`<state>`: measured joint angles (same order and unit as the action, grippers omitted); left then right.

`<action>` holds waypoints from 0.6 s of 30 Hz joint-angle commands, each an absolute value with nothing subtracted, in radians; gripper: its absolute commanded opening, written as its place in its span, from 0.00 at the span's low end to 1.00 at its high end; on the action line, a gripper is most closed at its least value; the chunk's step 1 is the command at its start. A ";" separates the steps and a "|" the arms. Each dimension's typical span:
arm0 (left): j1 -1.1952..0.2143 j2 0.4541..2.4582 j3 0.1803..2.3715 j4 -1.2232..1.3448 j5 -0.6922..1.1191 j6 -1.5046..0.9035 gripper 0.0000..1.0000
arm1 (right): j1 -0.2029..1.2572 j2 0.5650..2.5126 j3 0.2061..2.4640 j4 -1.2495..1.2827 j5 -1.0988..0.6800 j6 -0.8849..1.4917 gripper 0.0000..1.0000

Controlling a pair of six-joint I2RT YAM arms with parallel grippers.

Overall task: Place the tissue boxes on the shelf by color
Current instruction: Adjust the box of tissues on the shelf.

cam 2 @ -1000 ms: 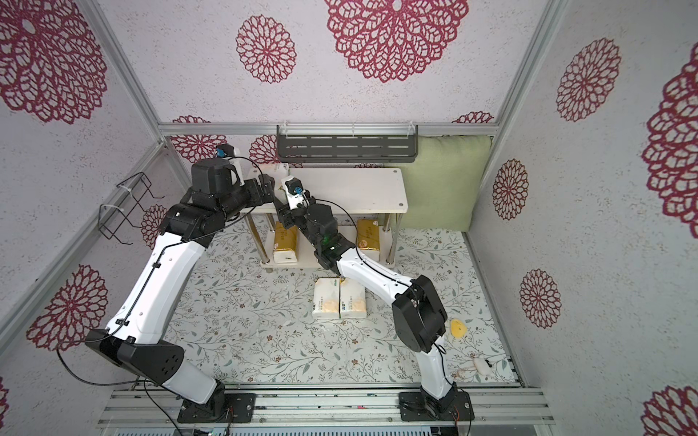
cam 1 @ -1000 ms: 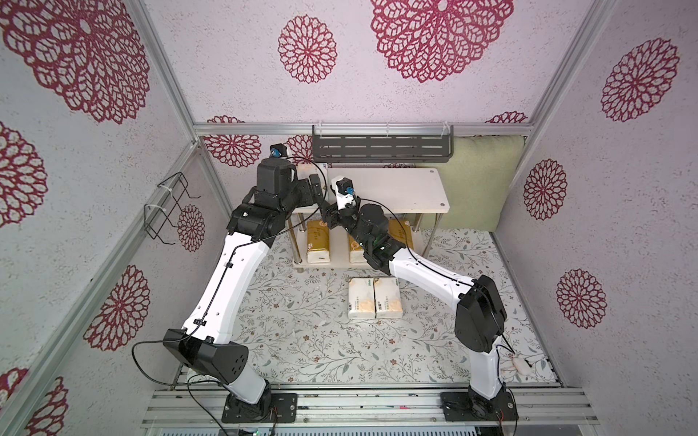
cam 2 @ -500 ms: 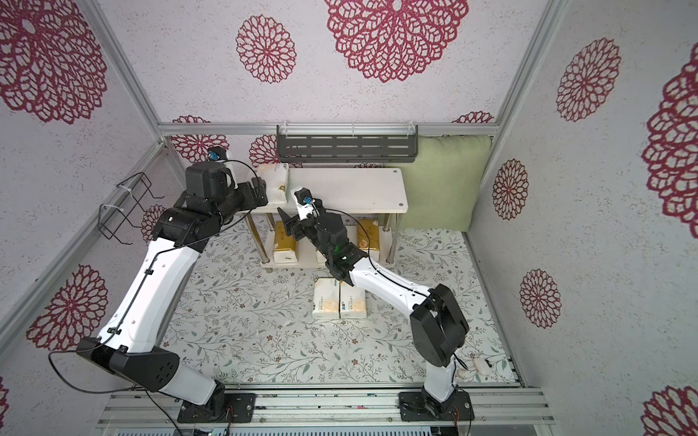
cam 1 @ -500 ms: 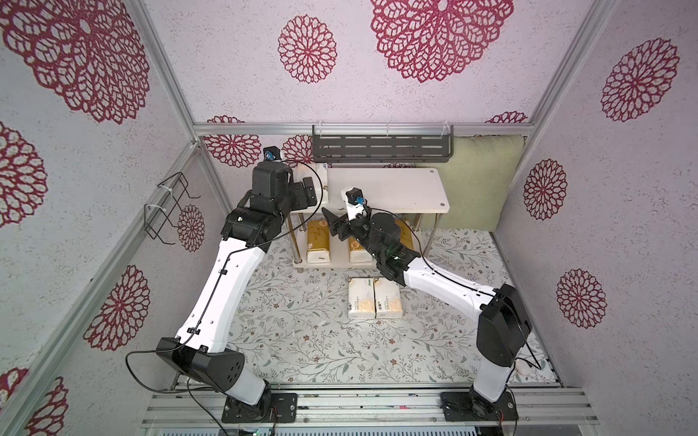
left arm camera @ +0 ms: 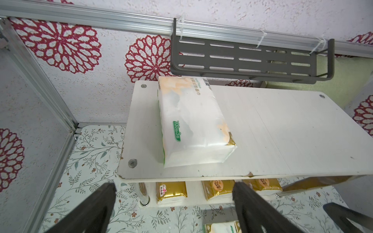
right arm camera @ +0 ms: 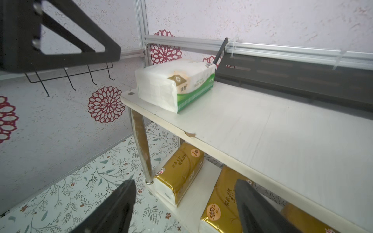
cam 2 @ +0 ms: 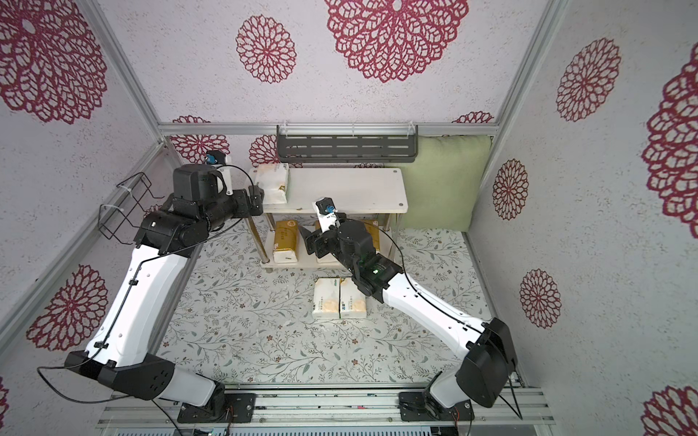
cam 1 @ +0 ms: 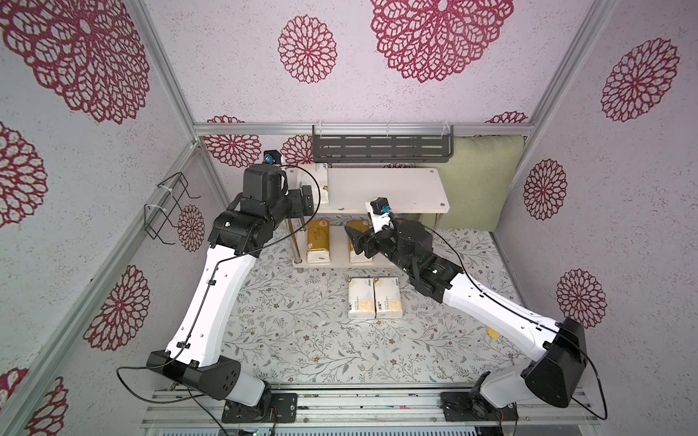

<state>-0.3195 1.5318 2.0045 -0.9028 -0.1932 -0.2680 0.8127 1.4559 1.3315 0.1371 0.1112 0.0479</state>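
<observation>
Left wrist view: left hand (left arm camera: 173,184) spread, empty, right hand (right arm camera: 184,185) likewise; grey wall rack (left arm camera: 242,60) behind shelf (left arm camera: 282,131)

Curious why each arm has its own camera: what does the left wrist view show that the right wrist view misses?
Only left wrist: the pale green cushion and a white tissue pack on the floral mat. Only right wrist: the black wire holder. Both: the white green-lettered tissue pack atop the white two-tier shelf, shiny gold tissue packs below, the dark grey slotted rack.
</observation>
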 commanded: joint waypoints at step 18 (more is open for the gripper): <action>-0.274 1.749 2.275 -1.164 -0.163 -0.143 0.97 | 0.815 1.385 1.151 0.002 0.038 0.156 0.86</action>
